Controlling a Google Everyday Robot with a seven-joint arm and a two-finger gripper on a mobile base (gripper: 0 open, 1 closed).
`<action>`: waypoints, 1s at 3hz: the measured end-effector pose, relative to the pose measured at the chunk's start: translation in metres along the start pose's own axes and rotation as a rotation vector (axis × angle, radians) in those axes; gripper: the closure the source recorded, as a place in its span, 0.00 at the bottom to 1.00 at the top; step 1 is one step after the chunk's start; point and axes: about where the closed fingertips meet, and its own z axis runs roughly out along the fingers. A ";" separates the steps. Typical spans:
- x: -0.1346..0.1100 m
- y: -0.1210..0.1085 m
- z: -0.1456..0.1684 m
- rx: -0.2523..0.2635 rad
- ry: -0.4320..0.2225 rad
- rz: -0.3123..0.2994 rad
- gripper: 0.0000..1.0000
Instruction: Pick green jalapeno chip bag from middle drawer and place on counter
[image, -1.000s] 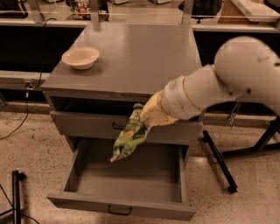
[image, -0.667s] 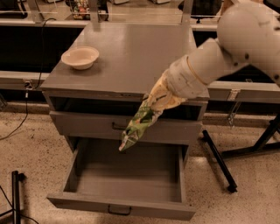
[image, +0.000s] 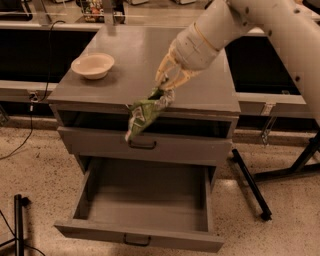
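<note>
Gripper (image: 162, 90) is pinching the top of the green jalapeno chip bag (image: 145, 112) and is hovering just above the counter's (image: 140, 60) front edge. Bag is hanging tilted, its lower end dangling past that edge, in front of the upper drawer (image: 175, 149). Middle drawer (image: 140, 237) is standing pulled out below the counter (lowest tier). Bowl (image: 93, 65) is sitting at the counter's left side, well apart from the bag.

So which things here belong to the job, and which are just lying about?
Job: counter; gripper above its front edge, shut on green jalapeno chip bag; middle drawer, open.
Lying about: bowl on the counter; upper drawer; black stand.
</note>
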 end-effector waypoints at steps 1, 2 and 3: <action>0.008 -0.032 -0.020 0.066 0.031 -0.023 1.00; 0.011 -0.034 -0.014 0.056 0.031 -0.031 1.00; 0.048 -0.048 -0.005 0.130 0.066 -0.071 1.00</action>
